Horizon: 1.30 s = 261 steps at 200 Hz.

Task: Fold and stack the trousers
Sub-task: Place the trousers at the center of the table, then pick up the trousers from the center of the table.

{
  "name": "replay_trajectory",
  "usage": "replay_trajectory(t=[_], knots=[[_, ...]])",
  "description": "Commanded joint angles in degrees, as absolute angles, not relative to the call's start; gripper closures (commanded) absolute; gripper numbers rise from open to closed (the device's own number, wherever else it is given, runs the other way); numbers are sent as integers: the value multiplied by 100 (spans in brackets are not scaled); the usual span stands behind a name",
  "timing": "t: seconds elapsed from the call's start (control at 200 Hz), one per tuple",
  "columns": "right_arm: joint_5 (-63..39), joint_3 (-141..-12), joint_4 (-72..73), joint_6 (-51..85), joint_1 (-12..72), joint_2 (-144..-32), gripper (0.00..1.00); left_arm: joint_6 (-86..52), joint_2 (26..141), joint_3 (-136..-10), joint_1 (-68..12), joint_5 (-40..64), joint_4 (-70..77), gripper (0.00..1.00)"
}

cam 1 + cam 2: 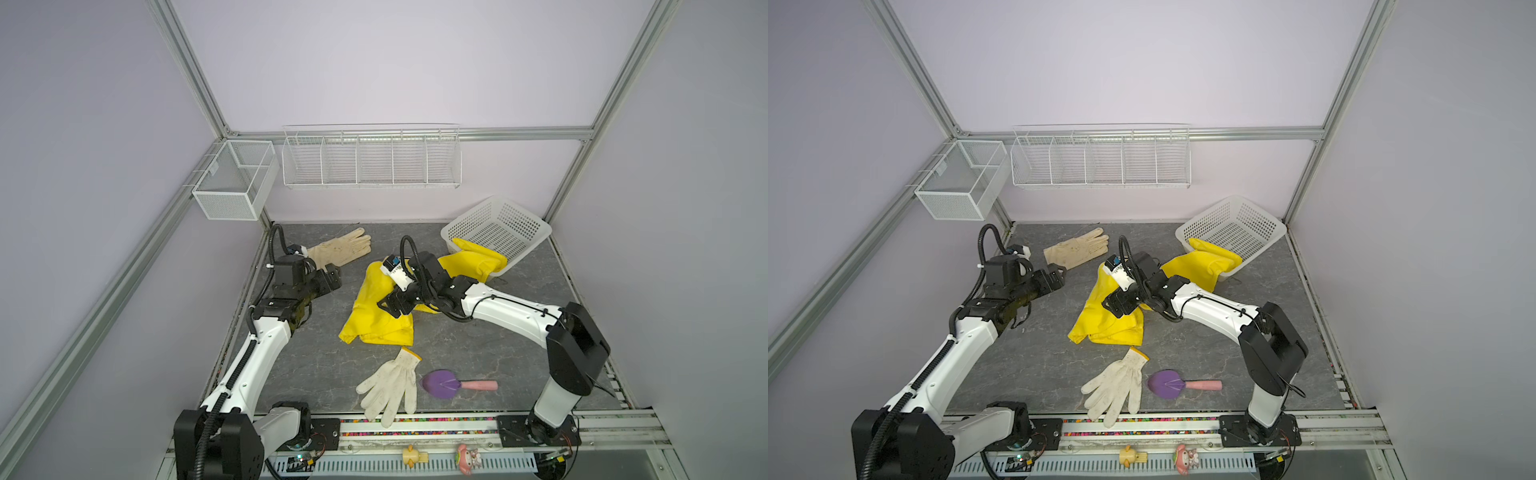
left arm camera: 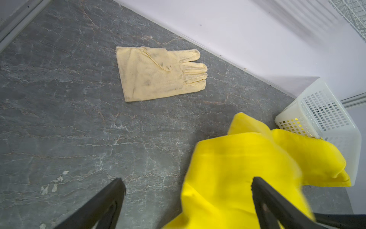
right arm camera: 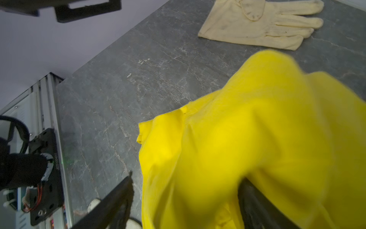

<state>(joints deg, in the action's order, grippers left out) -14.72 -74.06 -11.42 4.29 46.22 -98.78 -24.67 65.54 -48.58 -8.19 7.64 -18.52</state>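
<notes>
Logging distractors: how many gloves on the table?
2. Cream glove at the back; white knit glove at the front, beside the purple trowel. The trousers could hide another.

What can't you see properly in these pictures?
- Middle of the trousers: in both top views the right arm covers it.
- The right tool: in the right wrist view blurred yellow cloth is right by one finger, so touching is unclear.
- Far trouser leg's end: in both top views it meets the basket; inside or underneath, cannot tell.
- The two little toys at the front edge: too small.
</notes>
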Motion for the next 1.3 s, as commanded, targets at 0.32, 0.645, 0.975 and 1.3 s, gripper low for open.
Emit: replay_trajectory(t=[0.32, 0.645, 0.975, 1.3], knots=[[-679, -6535, -2951, 720, 2402, -8232, 10, -2921, 6844, -4170, -2276, 391, -1806, 1], [-212, -5854, -2568, 1987, 2090, -8836, 12, -2974, 7400, -4452, -3267, -107, -1943, 0], [474, -5696, -1415, 2546, 2101, -9699, 12, -2675, 8533, -5146, -3292, -545, -2338, 2], [774, -6546, -1333, 2128, 2536, -10795, 12, -2760, 8741, -5493, -3287, -649, -2794, 34]])
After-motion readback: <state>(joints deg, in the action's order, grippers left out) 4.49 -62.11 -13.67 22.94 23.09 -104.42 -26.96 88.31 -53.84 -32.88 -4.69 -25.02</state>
